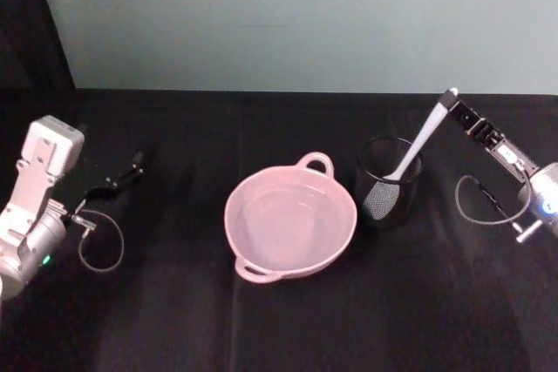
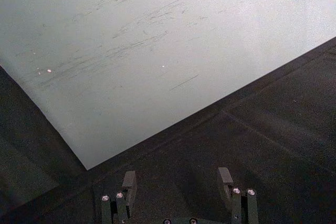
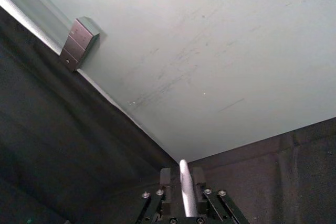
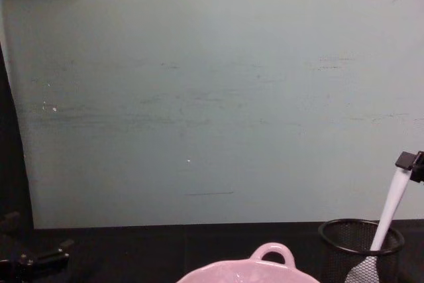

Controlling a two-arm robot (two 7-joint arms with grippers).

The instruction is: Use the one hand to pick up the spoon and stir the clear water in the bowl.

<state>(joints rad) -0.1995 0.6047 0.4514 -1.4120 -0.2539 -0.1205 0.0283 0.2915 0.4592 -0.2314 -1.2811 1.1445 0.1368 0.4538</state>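
Head view: bowl (image 1: 253,202) mid-cloth (image 1: 174,320); the cup (image 1: 388,182) just right of the bowl holds the spoon (image 1: 425,137) tilted, handle end up and leaning away from the bowl, its tip between the right gripper's closing fingers; left gripper (image 1: 132,165) parked well left of the bowl. Wrist views: left fingers (image 2: 128,183) spread, nothing between; right fingers (image 3: 166,178) closing around the spoon handle. Chest view: spoon rises out of the cup right of the bowl, top end in the right gripper.
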